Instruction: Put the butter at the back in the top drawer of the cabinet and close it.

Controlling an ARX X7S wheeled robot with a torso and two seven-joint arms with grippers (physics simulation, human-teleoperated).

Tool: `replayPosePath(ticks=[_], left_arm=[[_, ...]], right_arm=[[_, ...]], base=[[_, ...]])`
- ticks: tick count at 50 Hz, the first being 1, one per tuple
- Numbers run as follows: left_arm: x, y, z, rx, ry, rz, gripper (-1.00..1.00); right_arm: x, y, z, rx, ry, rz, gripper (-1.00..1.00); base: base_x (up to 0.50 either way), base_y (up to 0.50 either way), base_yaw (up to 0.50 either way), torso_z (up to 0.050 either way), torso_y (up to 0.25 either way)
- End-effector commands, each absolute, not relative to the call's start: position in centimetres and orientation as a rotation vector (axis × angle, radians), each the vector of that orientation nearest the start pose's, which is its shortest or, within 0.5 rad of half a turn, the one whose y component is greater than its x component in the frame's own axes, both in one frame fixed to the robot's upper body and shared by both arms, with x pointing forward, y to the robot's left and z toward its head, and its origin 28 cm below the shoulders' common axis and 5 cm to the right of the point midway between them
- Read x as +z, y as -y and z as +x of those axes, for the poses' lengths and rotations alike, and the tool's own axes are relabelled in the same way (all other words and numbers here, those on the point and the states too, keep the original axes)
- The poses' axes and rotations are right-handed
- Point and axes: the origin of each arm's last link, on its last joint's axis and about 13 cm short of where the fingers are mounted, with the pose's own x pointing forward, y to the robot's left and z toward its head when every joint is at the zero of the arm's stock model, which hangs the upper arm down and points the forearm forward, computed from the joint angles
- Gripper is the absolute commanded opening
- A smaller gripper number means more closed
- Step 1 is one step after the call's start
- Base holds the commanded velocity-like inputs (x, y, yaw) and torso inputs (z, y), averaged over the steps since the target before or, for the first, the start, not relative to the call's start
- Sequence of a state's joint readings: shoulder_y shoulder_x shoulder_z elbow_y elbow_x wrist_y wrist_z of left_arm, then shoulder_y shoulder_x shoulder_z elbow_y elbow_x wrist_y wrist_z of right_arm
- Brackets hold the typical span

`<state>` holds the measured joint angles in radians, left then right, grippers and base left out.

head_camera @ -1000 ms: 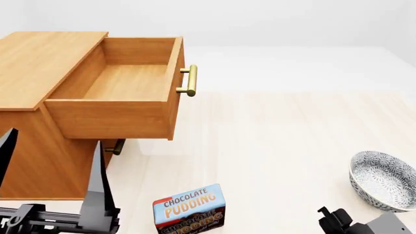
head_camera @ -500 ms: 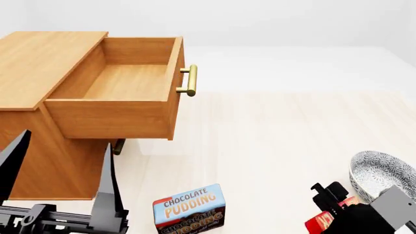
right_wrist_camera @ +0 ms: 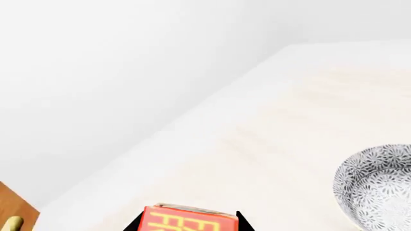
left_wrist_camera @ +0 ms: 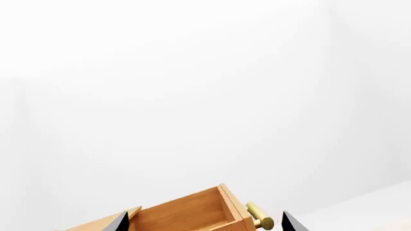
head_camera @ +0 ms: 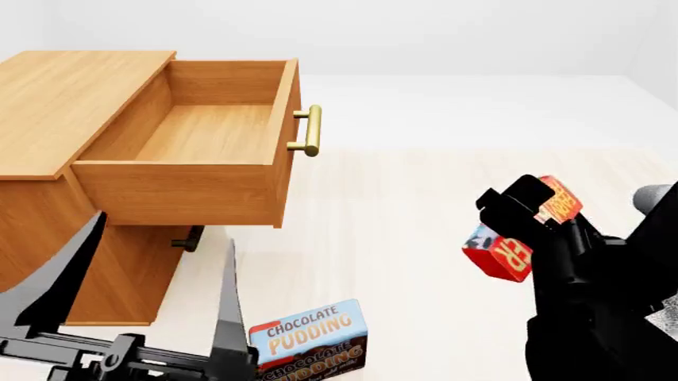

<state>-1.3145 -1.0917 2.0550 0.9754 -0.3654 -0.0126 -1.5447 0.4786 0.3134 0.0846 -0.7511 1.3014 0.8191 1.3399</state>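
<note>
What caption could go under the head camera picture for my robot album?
Right gripper lifts the butter above the floor, beside the cabinet with its top drawer open.

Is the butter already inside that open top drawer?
No, the top drawer shows only bare wood inside, and the butter is held up in the right gripper, off to the side.

Bright, even, diffuse light fills all three views, with no visible lamp or glare. The renders are crisp edge to edge, free of blur, grain and lens distortion. In the head view the open top drawer (head_camera: pixel 202 139) casts a soft shadow at 6 o'clock onto the cabinet (head_camera: pixel 63 230) front below it. The pale floor (head_camera: pixel 424 214) fades into near-white walls, washed out in both wrist views.
</note>
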Motion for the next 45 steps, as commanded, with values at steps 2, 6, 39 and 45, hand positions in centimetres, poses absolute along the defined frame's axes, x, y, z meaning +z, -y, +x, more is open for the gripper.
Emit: replayPosePath(ticks=[2, 6, 39, 45], left_arm=[[16.8, -18.4, 12.7, -0.138, 0.574, 0.328, 1.0], [16.7, -17.1, 13.1, -0.148, 0.603, 0.36, 1.0], [15.0, -11.5, 16.1, -0.231, 0.688, 0.555, 1.0], [14.7, -11.3, 16.2, -0.237, 0.684, 0.559, 1.0]], right_arm=[[26.8, 8.0, 19.8, -0.126, 0.145, 0.469, -1.0], [27.7, 7.3, 19.5, -0.082, 0.151, 0.458, -1.0], [29.3, 4.0, 17.0, 0.084, 0.136, 0.375, -1.0], [29.4, 3.9, 17.3, 0.084, 0.135, 0.371, -1.0]], base=[[0.0, 0.0, 0.0, 0.0, 0.0], [0.0, 0.0, 0.0, 0.0, 0.0], [0.0, 0.0, 0.0, 0.0, 0.001], [0.0, 0.0, 0.0, 0.0, 0.002]])
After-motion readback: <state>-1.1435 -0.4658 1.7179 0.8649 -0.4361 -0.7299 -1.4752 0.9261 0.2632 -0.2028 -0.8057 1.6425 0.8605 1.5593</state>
